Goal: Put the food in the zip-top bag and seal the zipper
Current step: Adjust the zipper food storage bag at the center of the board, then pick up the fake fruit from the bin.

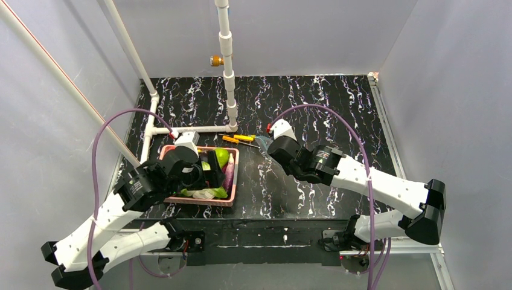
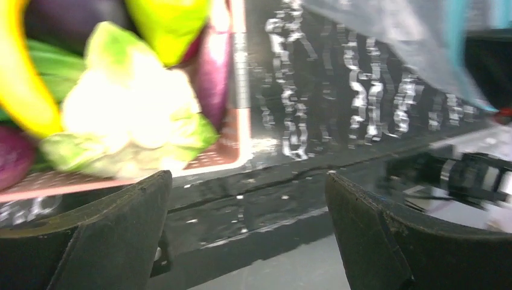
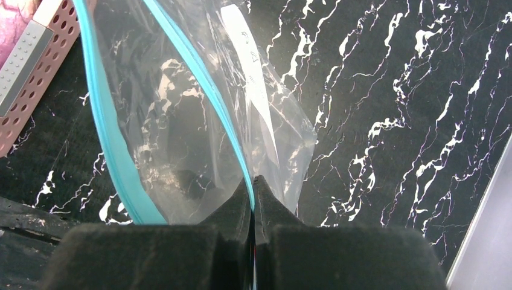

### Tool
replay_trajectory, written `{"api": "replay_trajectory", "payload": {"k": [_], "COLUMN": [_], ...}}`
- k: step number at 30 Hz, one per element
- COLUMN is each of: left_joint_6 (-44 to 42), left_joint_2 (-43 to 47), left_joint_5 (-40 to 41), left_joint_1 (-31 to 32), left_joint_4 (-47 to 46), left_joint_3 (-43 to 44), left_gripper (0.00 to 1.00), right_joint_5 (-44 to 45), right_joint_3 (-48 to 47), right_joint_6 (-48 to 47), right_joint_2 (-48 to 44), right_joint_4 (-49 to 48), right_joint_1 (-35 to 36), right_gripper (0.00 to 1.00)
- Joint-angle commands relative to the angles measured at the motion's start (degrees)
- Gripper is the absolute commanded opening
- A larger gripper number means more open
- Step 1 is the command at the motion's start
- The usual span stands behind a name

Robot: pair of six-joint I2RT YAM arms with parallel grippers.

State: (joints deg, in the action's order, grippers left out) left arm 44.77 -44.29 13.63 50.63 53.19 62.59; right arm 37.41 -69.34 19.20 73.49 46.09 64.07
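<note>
1. The left gripper (image 2: 247,235) hangs over the pink perforated plastic basket (image 1: 205,201), at its near end. Its jaws stand wide apart with nothing between them.
2. All the food sits inside that basket. The left wrist view shows a long yellow curved toy piece (image 2: 15,78) at the far left and a green toy pear (image 2: 169,24) at the top.
3. A white-and-green leafy toy head (image 2: 130,115) fills the middle, and a dark red-purple oblong toy piece (image 2: 211,78) lies against the basket wall. That view is blurred, so finer detail is lost.
4. The right gripper (image 3: 253,193) has its fingers pressed together on the clear, flat zip-top plastic bag (image 3: 181,139). It pinches one lip right at the thin teal-blue zipper strip (image 3: 108,139).
5. The two teal lips run well apart from each other, so the bag's mouth gapes and the zipper is unsealed. No food shows inside the bag.
6. The bag is to the right of the basket, over the black white-veined marbled table (image 1: 314,109). Whether its lower part touches the table, I cannot tell.
7. From above, two yellow-handled screwdrivers (image 1: 238,139) lie just behind the basket, near the right gripper. A white plastic pipe frame (image 1: 229,90) stands at the back left.
</note>
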Motion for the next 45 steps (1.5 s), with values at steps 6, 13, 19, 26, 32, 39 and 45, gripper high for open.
{"api": "replay_trajectory", "payload": {"k": [6,13,19,26,32,39,45], "left_joint_6": [-1.9,-7.1,-11.6,-11.1,-9.6,-8.8,-8.6], "left_joint_2": [-3.4,-6.0,-8.9,-10.9,-12.3,-13.9,-15.1], "left_joint_5": [20.0,14.8,10.7,8.3,6.0,5.0,5.3], "left_joint_1": [-1.0,-13.7,-25.7,-35.6,-36.9,-36.9,-36.9], "left_joint_4": [15.6,9.3,3.9,-1.7,-5.6,-8.6,-9.8], "left_joint_3": [2.2,0.2,-2.1,-7.6,-11.5,-15.3,-17.6], "left_gripper": [0.98,0.98,0.98,0.87,0.74,0.59,0.51], "right_joint_5": [-0.2,-1.8,-3.0,-3.7,-4.5,-6.2,-7.1], "right_joint_3": [-2.1,-1.9,-1.4,-1.5,-1.4,-1.6,-1.2], "right_joint_6": [-0.5,-0.2,-0.1,-0.3,-0.8,-0.6,-0.4], "right_joint_2": [-0.5,-0.5,-0.7,-1.1,-1.5,-1.4,-1.5], "right_joint_4": [-2.8,-2.9,-3.4,-3.1,-3.8,-4.2,-4.3], "right_joint_1": [-0.6,-0.6,-0.6,-0.6,-0.6,-0.6,-0.6], "right_gripper": [0.01,0.01,0.01,0.01,0.01,0.01,0.01]}}
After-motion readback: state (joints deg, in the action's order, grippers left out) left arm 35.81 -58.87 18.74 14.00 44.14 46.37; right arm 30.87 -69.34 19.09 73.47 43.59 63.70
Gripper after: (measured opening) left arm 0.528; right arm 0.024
